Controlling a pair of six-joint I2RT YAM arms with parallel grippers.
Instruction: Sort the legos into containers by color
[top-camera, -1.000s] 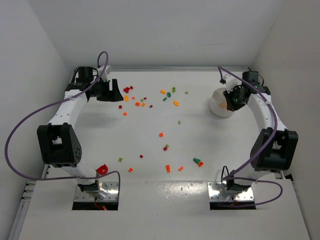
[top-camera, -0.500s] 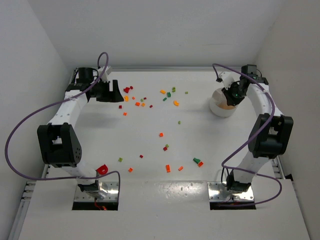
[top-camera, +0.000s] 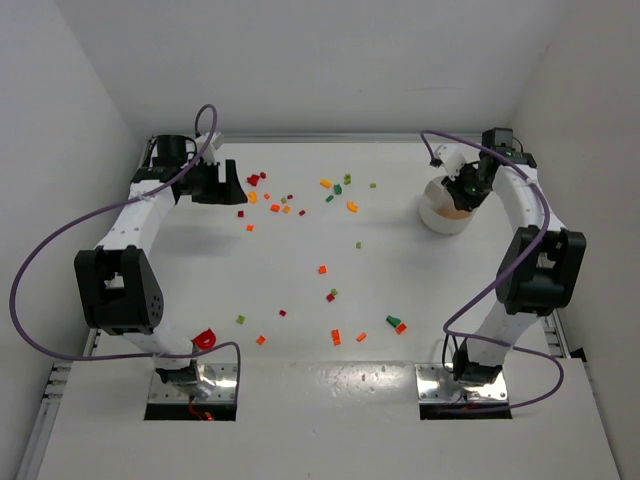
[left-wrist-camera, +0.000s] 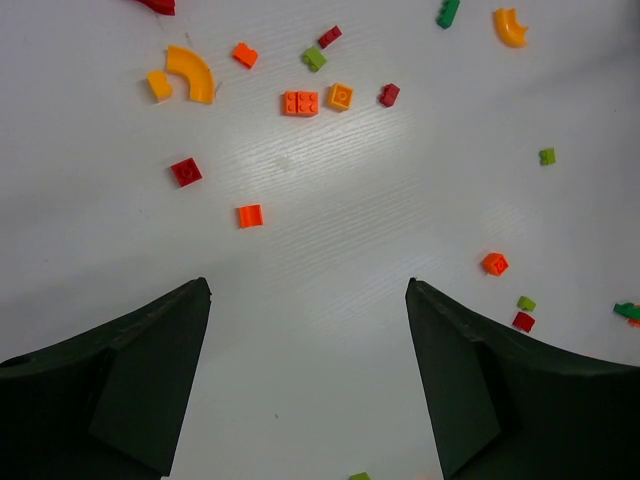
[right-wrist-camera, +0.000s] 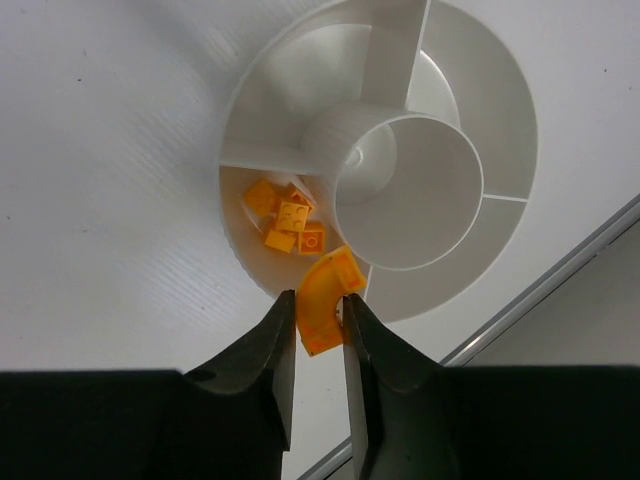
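The round white dish (top-camera: 434, 212) stands at the far right; in the right wrist view its rim (right-wrist-camera: 238, 250) shows with several yellow-orange bricks (right-wrist-camera: 285, 222) in one compartment. My right gripper (right-wrist-camera: 319, 302) is shut on a curved yellow-orange brick (right-wrist-camera: 325, 300) and holds it over the dish's near rim; it hangs over the dish in the top view (top-camera: 466, 190). My left gripper (top-camera: 222, 182) is open and empty at the far left, its tips apart in the left wrist view (left-wrist-camera: 308, 285). Red, orange, yellow and green bricks (top-camera: 275, 207) lie scattered on the table.
Loose bricks spread from the far middle (top-camera: 350, 206) to the near middle (top-camera: 397, 325). In the left wrist view a curved yellow brick (left-wrist-camera: 192, 73) and an orange two-stud brick (left-wrist-camera: 300, 102) lie ahead of the fingers. White walls enclose the table.
My right arm has swung its gripper inward over the dish with the curved brick in it. The left arm has not moved.
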